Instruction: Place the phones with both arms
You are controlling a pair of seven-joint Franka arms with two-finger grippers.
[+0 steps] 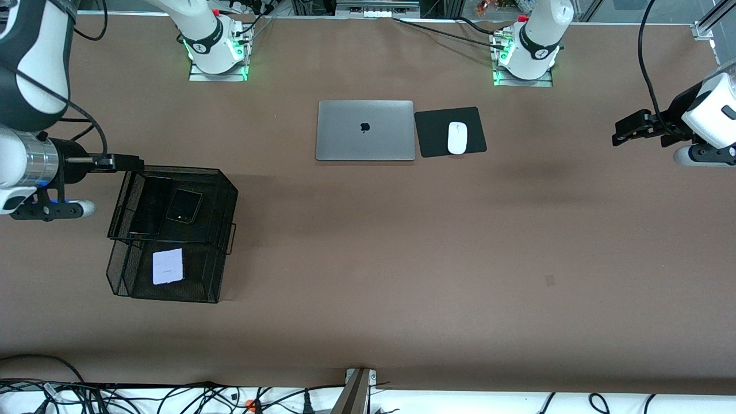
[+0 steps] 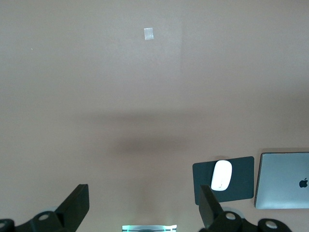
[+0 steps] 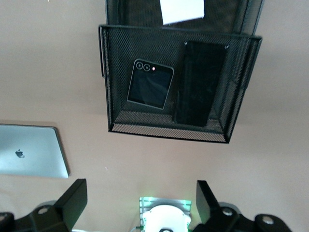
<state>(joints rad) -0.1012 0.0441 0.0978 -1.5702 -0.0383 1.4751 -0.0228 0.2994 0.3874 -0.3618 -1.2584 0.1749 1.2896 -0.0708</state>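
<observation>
From the front view we see a black two-tier mesh tray (image 1: 221, 190) standing toward the right arm's end of the table. On its upper tier lie the long black phone (image 1: 150, 204) and, just beside it, the small squarish black phone (image 1: 184, 206); on the lower tier, nearer to the front camera, lies the pale lavender-white phone (image 1: 168, 266). The right gripper (image 1: 123, 163) hangs over the upper tier's edge that is farther from the camera, holding nothing. The left gripper (image 1: 624, 131) hovers over bare table at the left arm's end, well apart from the tray, and it too is empty. Near the middle of the table a closed grey laptop (image 1: 365, 130) lies beside a black mouse pad (image 1: 431, 133) with a white mouse (image 1: 457, 138) on it. In the left wrist view we see the left gripper (image 2: 145, 205) with its fingers (image 2: 75, 203) spread wide apart over the brown table (image 2: 96, 96), the mouse (image 2: 221, 175) on its pad (image 2: 241, 171) and the laptop (image 2: 282, 180) farther off. In the right wrist view we find the right gripper (image 3: 140, 200) likewise standing wide apart and empty, with the tray (image 3: 169, 130) below it: the squarish black phone (image 3: 149, 84) and the long black phone (image 3: 201, 83) side by side on the upper tier, a corner of the pale phone (image 3: 182, 10) on the lower tier, and the laptop (image 3: 31, 157) off to one side.
</observation>
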